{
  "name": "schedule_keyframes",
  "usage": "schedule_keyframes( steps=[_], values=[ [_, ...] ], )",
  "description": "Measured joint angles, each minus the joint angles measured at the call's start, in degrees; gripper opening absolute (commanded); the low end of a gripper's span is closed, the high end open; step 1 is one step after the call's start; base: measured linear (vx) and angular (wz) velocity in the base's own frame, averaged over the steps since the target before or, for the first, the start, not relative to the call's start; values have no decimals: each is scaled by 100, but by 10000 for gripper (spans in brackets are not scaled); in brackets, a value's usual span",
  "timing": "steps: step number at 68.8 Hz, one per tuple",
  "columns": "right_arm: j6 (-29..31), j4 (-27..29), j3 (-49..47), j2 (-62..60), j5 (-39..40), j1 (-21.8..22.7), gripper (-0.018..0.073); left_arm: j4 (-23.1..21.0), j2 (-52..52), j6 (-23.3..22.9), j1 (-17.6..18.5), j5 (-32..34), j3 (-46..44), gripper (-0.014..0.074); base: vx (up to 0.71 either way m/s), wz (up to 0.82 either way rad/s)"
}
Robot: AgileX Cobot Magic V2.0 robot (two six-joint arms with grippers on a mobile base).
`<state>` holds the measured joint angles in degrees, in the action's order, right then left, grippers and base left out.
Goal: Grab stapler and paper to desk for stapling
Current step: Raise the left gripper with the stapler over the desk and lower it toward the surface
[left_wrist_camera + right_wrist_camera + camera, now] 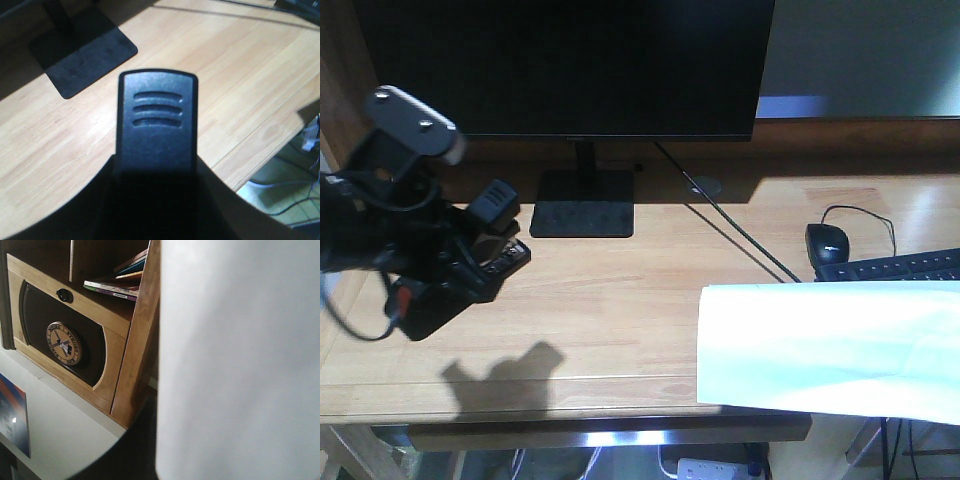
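At the desk's left end, my left gripper is shut on the black stapler, holding it well above the wood. In the left wrist view the stapler's ridged black end sticks out from between the dark jaws of the left gripper, over the desk. The white paper hangs over the desk's front right corner, covering part of the keyboard. It fills the right half of the right wrist view as the paper, running into the dark shape of my right gripper. That gripper is out of the front view.
A monitor on a black base stands at the back. Its cable crosses the wood toward a black mouse and keyboard at the right. A wooden shelf unit with books shows behind the paper.
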<state>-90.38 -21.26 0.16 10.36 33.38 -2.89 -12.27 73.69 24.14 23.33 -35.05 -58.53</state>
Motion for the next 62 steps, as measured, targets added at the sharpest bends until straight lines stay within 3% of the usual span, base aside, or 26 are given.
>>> schedule_keyframes(
  steps=[13,22,44,57,62],
  values=[
    [0,0,0,0,0,0,-2,-112,1047,613,-119,-92,-541,-7,0,0],
    [0,0,0,0,0,0,-2,-557,1656,1372,-446,-317,-911,-7,0,0],
    [0,0,0,0,0,0,-2,-2826,2612,4307,-1474,-1106,-1530,-7,0,0],
    [0,0,0,0,0,0,-2,-4237,3158,6014,-2146,-2067,-1998,-7,0,0],
    [0,0,0,0,0,0,-2,-4583,3388,6556,-2319,-2398,-2159,-7,0,0]
  ],
)
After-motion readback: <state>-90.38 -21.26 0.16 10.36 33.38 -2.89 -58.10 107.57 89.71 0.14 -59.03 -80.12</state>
